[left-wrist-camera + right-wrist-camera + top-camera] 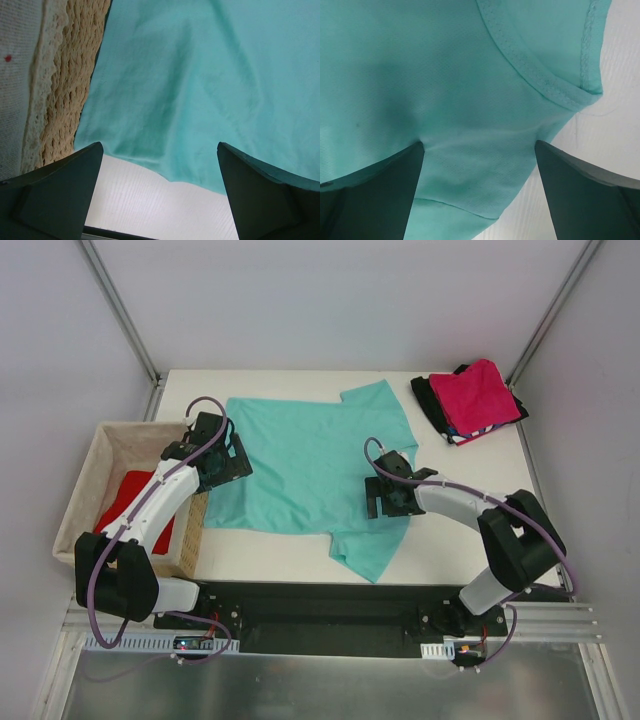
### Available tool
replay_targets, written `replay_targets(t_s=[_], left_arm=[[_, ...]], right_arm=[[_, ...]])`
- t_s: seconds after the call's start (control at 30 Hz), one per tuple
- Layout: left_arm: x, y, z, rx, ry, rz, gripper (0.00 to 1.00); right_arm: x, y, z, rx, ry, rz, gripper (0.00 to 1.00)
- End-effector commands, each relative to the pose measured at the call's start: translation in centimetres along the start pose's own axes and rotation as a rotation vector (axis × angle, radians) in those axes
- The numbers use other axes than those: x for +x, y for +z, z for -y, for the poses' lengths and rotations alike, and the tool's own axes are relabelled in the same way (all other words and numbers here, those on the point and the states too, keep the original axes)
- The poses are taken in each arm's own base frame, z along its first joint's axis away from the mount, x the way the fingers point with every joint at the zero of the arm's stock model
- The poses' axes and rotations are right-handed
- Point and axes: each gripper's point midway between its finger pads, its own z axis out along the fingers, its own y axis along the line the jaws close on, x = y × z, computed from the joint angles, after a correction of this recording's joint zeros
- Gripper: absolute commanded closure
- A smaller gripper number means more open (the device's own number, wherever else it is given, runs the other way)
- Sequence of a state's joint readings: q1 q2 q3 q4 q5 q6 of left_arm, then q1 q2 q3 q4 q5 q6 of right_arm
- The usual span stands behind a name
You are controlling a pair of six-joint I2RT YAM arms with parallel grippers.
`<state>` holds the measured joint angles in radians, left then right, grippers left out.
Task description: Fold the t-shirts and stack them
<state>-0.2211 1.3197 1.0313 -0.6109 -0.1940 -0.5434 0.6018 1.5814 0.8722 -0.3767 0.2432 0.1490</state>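
A teal-green t-shirt [300, 455] lies spread flat in the middle of the white table. My left gripper [222, 455] stands open over its left hem; in the left wrist view the hem [190, 100] and bare table lie between the fingers of this gripper [160, 165]. My right gripper [390, 495] is open too, its fingertips [415, 150] pressed onto the teal cloth [445, 75] near a stitched edge, puckering it. A folded magenta-pink t-shirt [482, 395] tops a pile at the back right, over a black one [428, 398] and a striped edge [468, 437]. A bright red t-shirt [132, 505] lies in the basket.
The tan wicker basket [100, 450] with cloth lining stands at the table's left edge, right beside my left arm; its woven wall [70, 75] fills the left of the left wrist view. Grey walls close in the table behind and at both sides.
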Motion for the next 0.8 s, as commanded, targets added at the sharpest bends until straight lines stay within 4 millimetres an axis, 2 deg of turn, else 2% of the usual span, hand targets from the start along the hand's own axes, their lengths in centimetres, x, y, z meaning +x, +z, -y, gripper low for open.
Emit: replay_targets(t_s=[0.0,0.23,0.57,0.77], left_arm=[[0.3,-0.1,-1.4,-0.061,-0.008,-0.008,0.01],[0.3,-0.1,-1.5,-0.062,-0.013,-0.006,0.01],[0.4,-0.1,-1.6,-0.067,-0.014,-0.006,0.01],[0.6,0.0,-1.5,-0.063,-0.016,-0.014,0.01]], right_arm=[[0.7,0.8,-0.5,0.008,0.018,-0.024,0.01],[2.3,1.2,1.3,0.103,0.030,-0.061,0.01],[3.7,-0.9,3.4,0.164,0.108,-0.043,0.02],[3.8,-2.3,4.5,0.176,0.147,-0.025,0.02]])
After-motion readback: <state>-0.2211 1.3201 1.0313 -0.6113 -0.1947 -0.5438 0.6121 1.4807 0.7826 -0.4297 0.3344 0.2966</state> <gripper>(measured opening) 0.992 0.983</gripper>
